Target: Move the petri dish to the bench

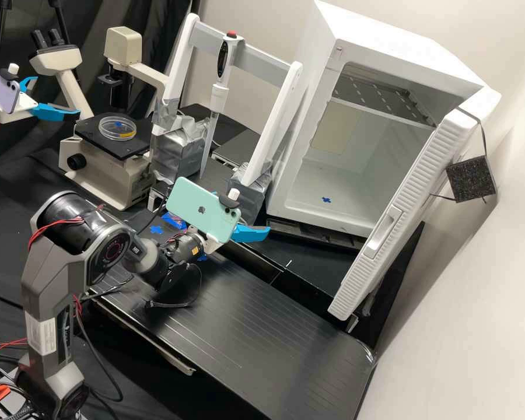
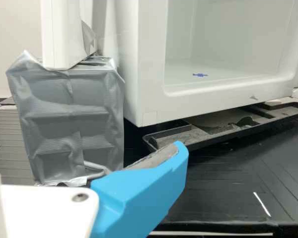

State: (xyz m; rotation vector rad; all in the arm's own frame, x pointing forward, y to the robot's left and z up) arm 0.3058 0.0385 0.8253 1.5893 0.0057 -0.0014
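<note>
The clear round petri dish (image 1: 118, 128), with a blue mark and a yellow patch, lies flat on the black stage of the microscope (image 1: 108, 139) in the high view. Well apart from it, to its right and lower down, my gripper (image 1: 252, 224) stands in front of the incubator, above the back part of the black bench (image 1: 233, 315). In the wrist view the gripper (image 2: 175, 149) is open: one blue finger shows a bare grey pad (image 2: 156, 157) with nothing against it. The phone partly hides the other finger in the high view.
The white incubator (image 1: 297, 201) has its door (image 1: 402, 216) wide open. Between microscope and incubator stands a pipette (image 1: 219, 93) on a white rack with taped grey blocks (image 1: 181, 149). A second arm's blue fingers are left of the microscope. A blue cross (image 1: 156, 229) marks the bench.
</note>
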